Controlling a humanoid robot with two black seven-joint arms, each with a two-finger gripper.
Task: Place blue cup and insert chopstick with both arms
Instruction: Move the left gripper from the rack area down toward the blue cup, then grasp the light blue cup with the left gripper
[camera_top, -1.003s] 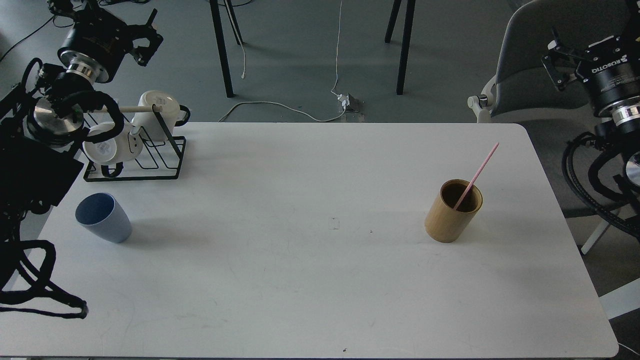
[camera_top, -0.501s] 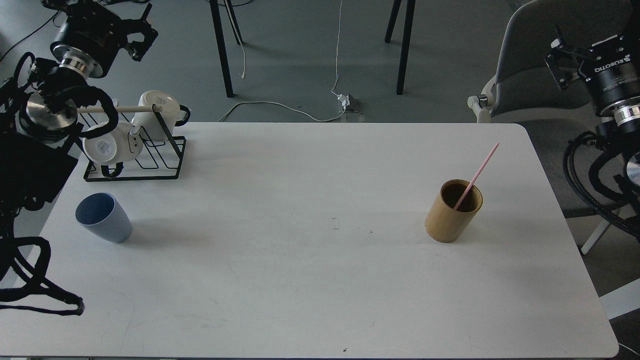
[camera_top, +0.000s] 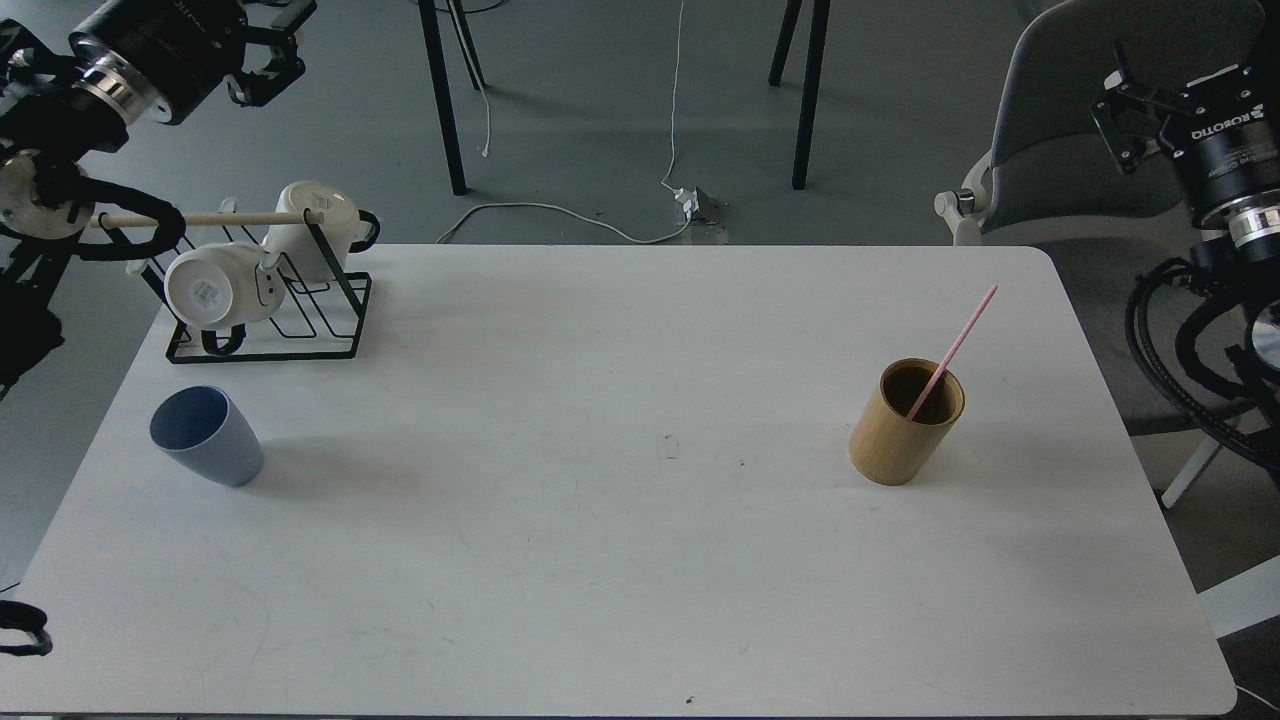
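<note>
The blue cup (camera_top: 205, 436) stands upright near the table's left edge, in front of the wire rack. The pink chopstick (camera_top: 955, 343) leans in the tan bamboo cylinder (camera_top: 905, 424) on the right side of the table, its top pointing up and right. My left gripper (camera_top: 268, 48) is high at the far left, above the floor behind the table, far from the cup; its fingers are apart and empty. My right gripper (camera_top: 1122, 120) is off the table's right side, in front of a grey chair, open and empty, well away from the chopstick.
A black wire rack (camera_top: 270, 320) with a pale wooden rod holds two white mugs (camera_top: 215, 286) at the back left. The white table (camera_top: 620, 560) fills the view. A grey chair (camera_top: 1080, 150), table legs and cables are behind it.
My left arm has lifted up and to the left, off the table's left edge, uncovering the rack and mugs. My right arm has barely moved. Cup, cylinder and chopstick are still.
</note>
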